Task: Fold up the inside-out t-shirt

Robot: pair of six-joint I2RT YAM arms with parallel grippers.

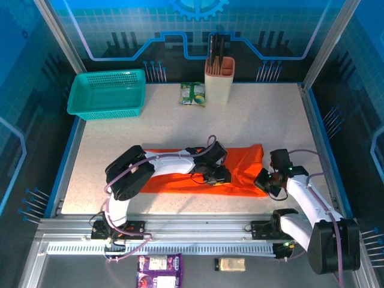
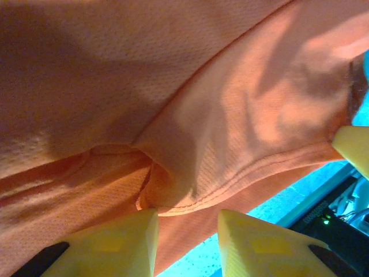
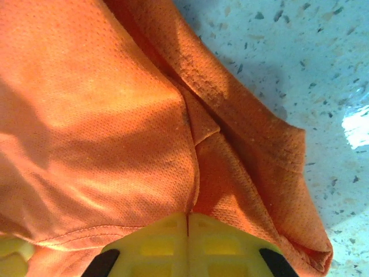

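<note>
My right claw [image 3: 188, 219] pinched tight on the orange t-shirt [image 3: 104, 127], my left claw [image 2: 185, 216] narrowly parted, hem [image 2: 242, 179] just ahead

You have the t-shirt [image 1: 243, 165] lying as a strip, left to right, across the near middle of the bench [image 1: 180, 126]. Your left hand [image 1: 219, 176] sits at its middle and your right hand [image 1: 264, 180] at its right end. A basket [image 1: 108, 94] stands in the far left corner. A packet [image 1: 192, 94] lies just left of the holder [image 1: 219, 81] at the far edge.
</note>
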